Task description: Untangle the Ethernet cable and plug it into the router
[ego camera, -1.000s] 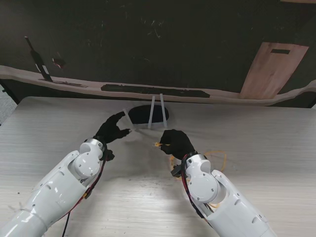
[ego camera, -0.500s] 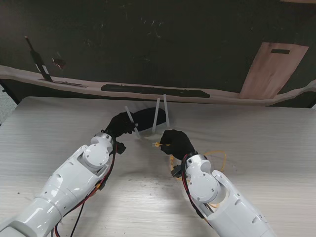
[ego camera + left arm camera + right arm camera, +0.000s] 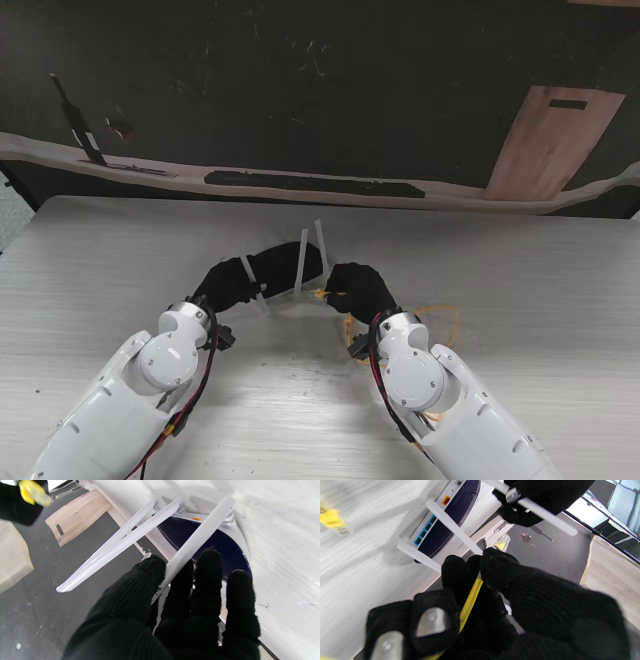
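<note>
The router [image 3: 285, 262] is a dark oval body with three white antennas and lies mid-table, tilted up. My left hand [image 3: 228, 283] is shut on its nearest antenna [image 3: 200, 540], pinched between thumb and fingers [image 3: 210, 580]. My right hand [image 3: 355, 288], just right of the router, is shut on the yellow Ethernet cable [image 3: 470, 600]. The cable's plug [image 3: 503, 541] sticks out past my fingertips, close to the router's back but apart from it. The row of blue ports [image 3: 425, 532] faces the right wrist camera. The cable's other plug [image 3: 332, 521] lies loose on the table.
Loose yellow cable loops lie on the table to the right of my right forearm [image 3: 420, 375]. The table's far edge [image 3: 450, 205] runs just behind the router, with dark floor beyond it. A wooden board [image 3: 555, 140] lies on that floor at the far right.
My left hand reached the router, closed on an antenna and drew the router nearer to me, tilting it. The right hand stayed put with the cable.
</note>
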Tool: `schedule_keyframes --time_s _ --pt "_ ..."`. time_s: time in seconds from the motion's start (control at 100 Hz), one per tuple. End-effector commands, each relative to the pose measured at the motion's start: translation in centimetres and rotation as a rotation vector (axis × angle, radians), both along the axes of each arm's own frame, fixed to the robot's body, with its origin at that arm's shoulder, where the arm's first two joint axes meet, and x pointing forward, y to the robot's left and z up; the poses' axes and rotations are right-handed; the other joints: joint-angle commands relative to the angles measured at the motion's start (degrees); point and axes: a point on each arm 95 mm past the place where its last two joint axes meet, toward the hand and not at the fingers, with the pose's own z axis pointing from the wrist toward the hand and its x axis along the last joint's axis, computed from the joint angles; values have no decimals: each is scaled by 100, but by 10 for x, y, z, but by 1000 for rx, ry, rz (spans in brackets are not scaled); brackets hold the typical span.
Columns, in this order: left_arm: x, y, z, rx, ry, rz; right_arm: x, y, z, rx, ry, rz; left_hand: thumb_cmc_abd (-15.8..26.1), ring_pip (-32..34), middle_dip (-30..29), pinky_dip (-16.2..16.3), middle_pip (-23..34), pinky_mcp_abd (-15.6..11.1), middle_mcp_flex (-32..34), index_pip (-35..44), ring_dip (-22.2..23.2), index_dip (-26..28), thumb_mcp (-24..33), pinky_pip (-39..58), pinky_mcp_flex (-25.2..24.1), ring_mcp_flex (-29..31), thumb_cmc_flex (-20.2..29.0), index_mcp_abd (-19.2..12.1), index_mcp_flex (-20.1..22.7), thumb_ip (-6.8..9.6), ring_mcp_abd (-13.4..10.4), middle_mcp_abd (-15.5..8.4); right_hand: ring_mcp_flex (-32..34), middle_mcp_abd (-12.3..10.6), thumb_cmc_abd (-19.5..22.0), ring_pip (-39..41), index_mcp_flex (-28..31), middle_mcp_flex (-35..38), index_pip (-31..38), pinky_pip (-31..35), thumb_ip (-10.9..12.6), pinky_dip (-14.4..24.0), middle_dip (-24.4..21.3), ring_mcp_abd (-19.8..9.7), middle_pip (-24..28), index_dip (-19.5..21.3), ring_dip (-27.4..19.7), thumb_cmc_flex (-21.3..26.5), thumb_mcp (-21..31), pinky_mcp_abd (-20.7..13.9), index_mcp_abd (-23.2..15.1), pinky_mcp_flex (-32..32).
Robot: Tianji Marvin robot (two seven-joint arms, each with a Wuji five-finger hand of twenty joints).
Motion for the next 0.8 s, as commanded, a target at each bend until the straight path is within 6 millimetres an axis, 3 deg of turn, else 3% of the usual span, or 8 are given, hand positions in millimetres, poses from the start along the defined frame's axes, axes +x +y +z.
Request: schedule_keyframes --time_s 0.0,0.23,0.32,0.38,0.52,0.63,0.79 --pt "-15 2 -10 19 38 -16 -4 3 0 6 9 19 295 118 272 159 736 56 402 56 42 -65 86 216 42 178 393 -99 118 140 507 -168 -9 1031 362 403 220 449 317 1311 98 -61 9 -88 530 169 -33 100 196 -1357 -363 211" --pt "-42 4 -5 35 27 -49 -4 5 0 3 12 25 282 -42 143 94 682 53 324 -179 22 -173 -24 107 74 156 252 -59 119 187 512 -139 -9 1030 359 404 222 449 325 1311 97 -67 3 -88 530 160 -35 97 197 -1354 -360 211" --pt "-47 5 0 31 12 -74 -5 5 -1 0 12 26 35 -433 -46 -90 308 -61 -187 -846 21 -82 935 -200 -150 -153 -632 -10 -58 125 424 -90 -9 1027 351 404 222 448 328 1311 98 -69 1 -88 531 156 -35 103 201 -1354 -360 210" --pt "-49 7 3 41 6 -92 -5 5 -1 -2 13 25 135 -811 -618 -237 321 -134 -959 -1375 -12 -106 1476 -550 -519 -564 -1354 74 -347 320 414 -79 -9 1032 353 404 222 449 329 1311 97 -70 -1 -88 531 154 -35 97 202 -1354 -357 210" --pt "-54 17 9 104 17 -130 -5 6 -2 -5 17 21 -139 -1675 -1141 -564 -295 -233 -2176 -2157 -228 -441 1621 -1294 -1343 -1578 -2250 104 -1020 326 347 -73 -10 1037 353 402 224 450 331 1311 97 -72 -4 -86 529 150 -37 99 203 -1349 -348 210" --pt "-60 29 11 153 40 -153 -5 5 -3 -6 17 19 -163 -2170 -1324 -763 -603 -269 -2661 -2512 -366 -639 1520 -1664 -1734 -2093 -2451 34 -1243 314 284 -145 -11 1037 354 396 223 450 332 1311 97 -74 -6 -81 530 147 -40 104 203 -1346 -350 209" --pt "-66 45 12 205 37 -121 -4 5 -3 -7 18 14 -116 -2404 -1382 -800 -673 -264 -2678 -2557 -424 -680 1555 -1771 -1838 -2216 -2293 -61 -1163 341 235 -202 -10 1034 350 391 221 449 334 1311 96 -80 -9 -74 530 145 -43 102 202 -1339 -349 207"
